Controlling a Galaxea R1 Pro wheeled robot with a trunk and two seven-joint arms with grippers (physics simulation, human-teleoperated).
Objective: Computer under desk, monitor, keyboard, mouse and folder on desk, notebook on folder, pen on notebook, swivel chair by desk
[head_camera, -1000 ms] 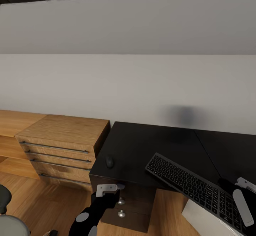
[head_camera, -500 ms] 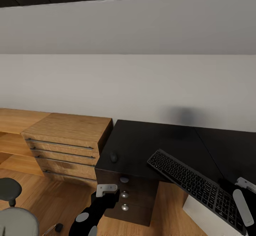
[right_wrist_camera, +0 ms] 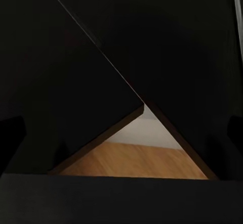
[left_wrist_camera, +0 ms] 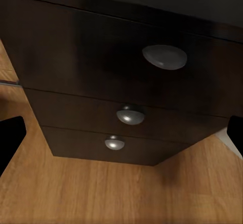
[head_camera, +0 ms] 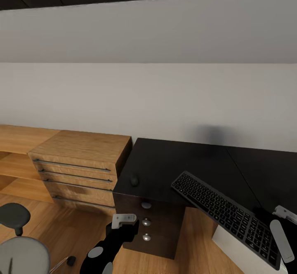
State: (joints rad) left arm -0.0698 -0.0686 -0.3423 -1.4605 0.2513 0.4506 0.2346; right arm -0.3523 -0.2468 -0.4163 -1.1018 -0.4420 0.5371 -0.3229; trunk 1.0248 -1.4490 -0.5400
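The black desk [head_camera: 165, 162] stands against the wall at centre right. A small dark mouse [head_camera: 134, 180] lies near its front left corner. My right gripper [head_camera: 280, 225], at the lower right, is open and empty by the near end of the black keyboard [head_camera: 222, 214]. The keyboard hangs tilted over the desk's front edge. A pale grey box, perhaps the computer [head_camera: 233, 247], shows under the keyboard. My left gripper [head_camera: 123, 219] is open and empty, low in front of the desk's dark drawers [left_wrist_camera: 130, 115]. The grey swivel chair [head_camera: 18, 245] is at the lower left.
A light wooden drawer unit [head_camera: 78, 158] with long metal handles adjoins the desk on the left. The dark drawer block [head_camera: 148, 224] under the desk has three round knobs. Wooden floor [head_camera: 66, 233] lies open between the chair and the desk.
The whole head view has shifted: desk and drawers sit higher and farther, and more of the chair shows. The keyboard stays on the desk; both arms hold their pose.
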